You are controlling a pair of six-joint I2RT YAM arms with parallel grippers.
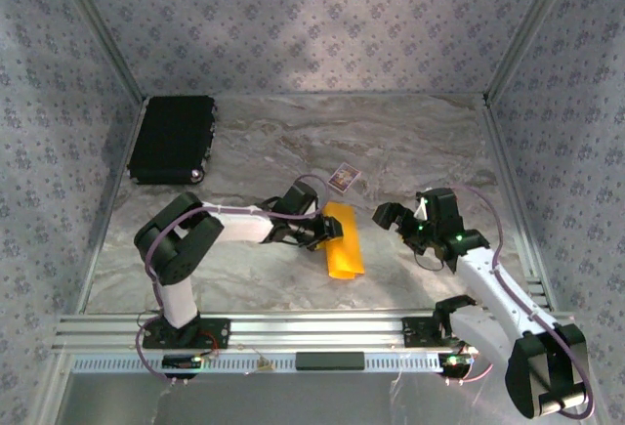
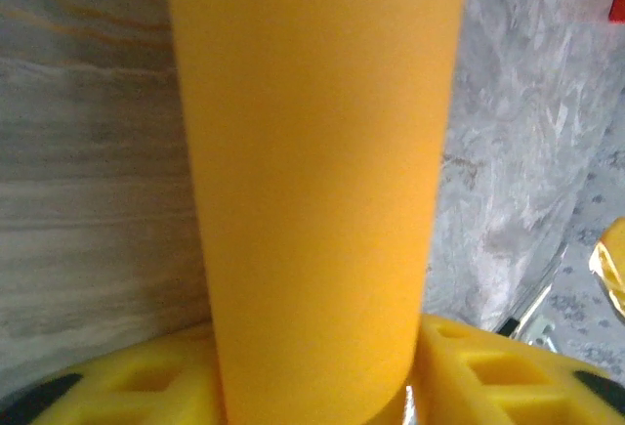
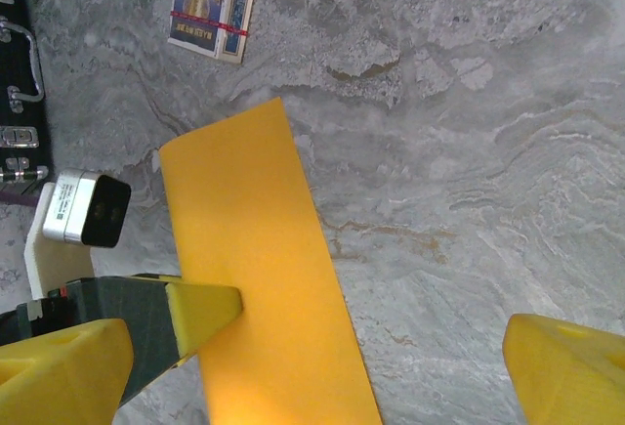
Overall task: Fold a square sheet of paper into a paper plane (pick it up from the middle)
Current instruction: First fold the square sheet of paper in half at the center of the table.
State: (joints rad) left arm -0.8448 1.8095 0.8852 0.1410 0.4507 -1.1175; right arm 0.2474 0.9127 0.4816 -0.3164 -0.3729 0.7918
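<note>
The square sheet of paper (image 1: 344,241) lies on the marble table as a long orange-yellow strip, folded over. My left gripper (image 1: 327,233) sits at the middle of its left edge. In the left wrist view the paper (image 2: 312,181) rises between the two yellow jaws, which stand partly apart, with a sliver of light beside the right one. The right wrist view shows one left fingertip (image 3: 200,313) resting on the paper (image 3: 259,278). My right gripper (image 1: 400,218) hovers to the paper's right, its jaws wide open and nothing in them. No paper plane shape is in view.
A small purple-and-white patterned card (image 1: 343,178) lies just beyond the paper's far end. A black case (image 1: 173,139) sits at the back left. A bit of red (image 2: 617,0) shows at the left wrist view's top right corner. Patterned walls enclose the table.
</note>
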